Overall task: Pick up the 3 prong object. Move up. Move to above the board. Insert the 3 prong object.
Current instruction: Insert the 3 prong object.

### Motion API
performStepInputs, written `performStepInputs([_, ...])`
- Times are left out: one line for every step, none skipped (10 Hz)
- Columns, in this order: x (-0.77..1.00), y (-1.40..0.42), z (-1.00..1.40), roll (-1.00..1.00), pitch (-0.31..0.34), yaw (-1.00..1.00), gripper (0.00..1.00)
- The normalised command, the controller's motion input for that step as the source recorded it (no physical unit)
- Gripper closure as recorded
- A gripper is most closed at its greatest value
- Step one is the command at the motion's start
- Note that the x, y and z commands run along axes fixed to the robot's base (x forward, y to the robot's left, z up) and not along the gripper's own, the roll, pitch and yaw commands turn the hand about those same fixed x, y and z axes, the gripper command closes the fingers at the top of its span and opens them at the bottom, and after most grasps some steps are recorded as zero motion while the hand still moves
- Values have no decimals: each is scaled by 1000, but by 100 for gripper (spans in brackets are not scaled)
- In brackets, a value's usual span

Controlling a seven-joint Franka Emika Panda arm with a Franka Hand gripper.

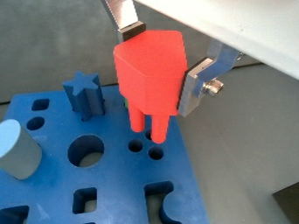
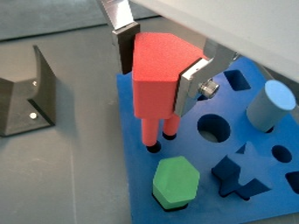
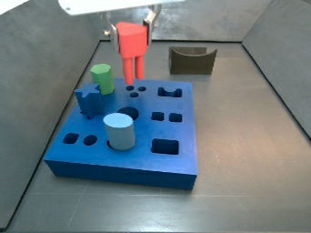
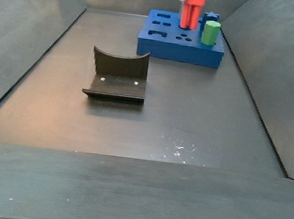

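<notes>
My gripper (image 1: 158, 68) is shut on the 3 prong object (image 1: 149, 72), a red peg with a blocky head and thin legs. It also shows in the wrist view (image 2: 156, 74) and in both side views (image 3: 129, 47) (image 4: 191, 4). It hangs upright over the board (image 3: 183, 146), a large flat blue block with many shaped holes. Its prong tips sit just above or at small round holes (image 1: 146, 147) near the board's edge; I cannot tell whether they have entered. The silver fingers (image 2: 194, 79) clamp the head's sides.
A green hexagonal peg (image 2: 176, 180) (image 3: 101, 78), a dark blue star peg (image 1: 83, 93) and a light blue cylinder (image 3: 119, 131) stand in the board. The dark fixture (image 4: 115, 75) (image 3: 190, 60) stands on the floor beside the board. Grey bin walls surround everything.
</notes>
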Motion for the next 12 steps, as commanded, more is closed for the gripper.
performStepInputs([69,-29,-103,107,26,166,100])
performStepInputs([151,-23,-163,136,46,177,100])
performStepInputs([211,-23,-269,77,6,206,100])
performStepInputs([254,-120,-357,49,0,183,100])
performStepInputs([166,-106,-351,0,0,103,100])
performStepInputs([97,-23,-331,0,-4,54,100])
performStepInputs([49,0,-269,0,0,66,100])
performStepInputs([17,0,-203,54,0,114,100])
performStepInputs([6,0,-151,71,0,143,100])
performStepInputs([0,0,-166,83,0,174,100])
performStepInputs([0,51,-177,131,0,317,100])
performStepInputs([-3,11,-183,109,-31,383,100])
